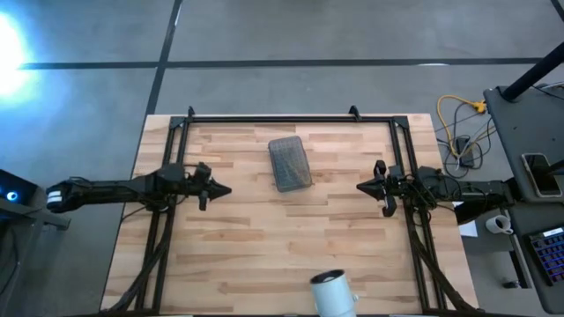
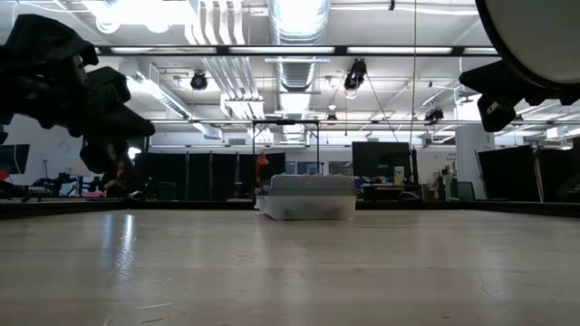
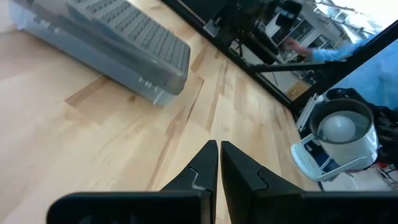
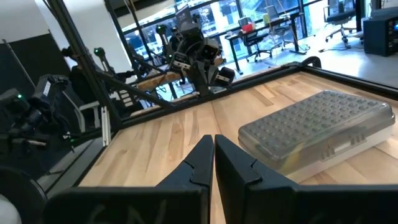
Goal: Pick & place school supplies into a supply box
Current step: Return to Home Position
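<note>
2 grippers flank the closed supply box (image 1: 290, 163): the left gripper (image 1: 222, 188) and the right gripper (image 1: 364, 187), each well apart from it, fingers pinched together on nothing. Risk looks small; only an arm swinging toward the supply box could knock it askew.

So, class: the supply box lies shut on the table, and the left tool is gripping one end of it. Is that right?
Not quite. The supply box does lie shut on the table, but the left tool is not gripping it. The high view shows that tool off to the box's side, clearly apart from it, shut and holding nothing.
</note>
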Motion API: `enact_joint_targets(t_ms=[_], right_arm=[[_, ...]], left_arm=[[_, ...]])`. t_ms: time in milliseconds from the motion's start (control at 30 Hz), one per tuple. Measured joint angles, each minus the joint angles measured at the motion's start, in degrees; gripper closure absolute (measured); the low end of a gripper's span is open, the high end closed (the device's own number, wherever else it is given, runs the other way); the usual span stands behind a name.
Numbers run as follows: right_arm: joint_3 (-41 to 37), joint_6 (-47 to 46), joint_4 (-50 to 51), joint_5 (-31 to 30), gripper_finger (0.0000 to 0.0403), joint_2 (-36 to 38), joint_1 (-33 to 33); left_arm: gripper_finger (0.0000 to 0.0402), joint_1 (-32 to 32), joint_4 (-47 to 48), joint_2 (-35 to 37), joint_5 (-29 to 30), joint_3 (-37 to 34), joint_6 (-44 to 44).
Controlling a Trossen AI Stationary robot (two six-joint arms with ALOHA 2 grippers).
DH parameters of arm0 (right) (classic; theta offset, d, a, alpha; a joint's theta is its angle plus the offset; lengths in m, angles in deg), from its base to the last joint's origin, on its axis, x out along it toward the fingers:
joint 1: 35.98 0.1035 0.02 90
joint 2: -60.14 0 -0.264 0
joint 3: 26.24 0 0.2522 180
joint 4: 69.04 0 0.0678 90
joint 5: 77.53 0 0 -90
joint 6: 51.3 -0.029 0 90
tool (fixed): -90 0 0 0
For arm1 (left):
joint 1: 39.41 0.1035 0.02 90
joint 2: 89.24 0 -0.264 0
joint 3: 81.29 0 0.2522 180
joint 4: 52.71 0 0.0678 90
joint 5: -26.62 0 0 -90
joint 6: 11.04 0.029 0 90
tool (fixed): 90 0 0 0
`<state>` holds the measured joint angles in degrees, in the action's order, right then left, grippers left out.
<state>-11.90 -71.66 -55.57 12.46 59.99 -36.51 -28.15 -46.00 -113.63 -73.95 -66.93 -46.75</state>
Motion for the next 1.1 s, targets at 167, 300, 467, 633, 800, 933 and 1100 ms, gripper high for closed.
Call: enact_joint_targets(t_ms=[167,300,467,633,800,933,1100], right_arm=[[0.0,0.0,0.0,0.0,0.0394,0.0,0.01],[0.0,0.0,0.0,-0.01,0.0394,0.0,0.01],[0.0,0.0,0.0,-0.01,0.0394,0.0,0.01],[0.0,0.0,-0.02,-0.02,0.0394,0.0,0.02],[0.0,0.0,-0.01,-0.02,0.0394,0.0,0.01],[0.0,0.0,-0.01,-0.02,0.0394,0.0,0.0],[0.0,0.0,-0.01,-0.02,0.0394,0.0,0.0]], left_arm=[[0.0398,0.0,0.0,-1.9,0.01,0.0,-0.01],[0.0398,0.02,0.0,-3.07,0.0,0.0,-0.02],[0.0398,0.0,0.0,-4.02,0.0,0.0,-0.01],[0.0398,0.01,0.0,-4.54,0.02,0.0,0.0],[0.0398,0.0,-0.02,-4.6,0.02,0.0,0.0],[0.0398,0.02,-0.02,-4.6,0.01,0.01,0.0],[0.0398,0.02,-0.02,-4.6,0.0,0.02,0.0]])
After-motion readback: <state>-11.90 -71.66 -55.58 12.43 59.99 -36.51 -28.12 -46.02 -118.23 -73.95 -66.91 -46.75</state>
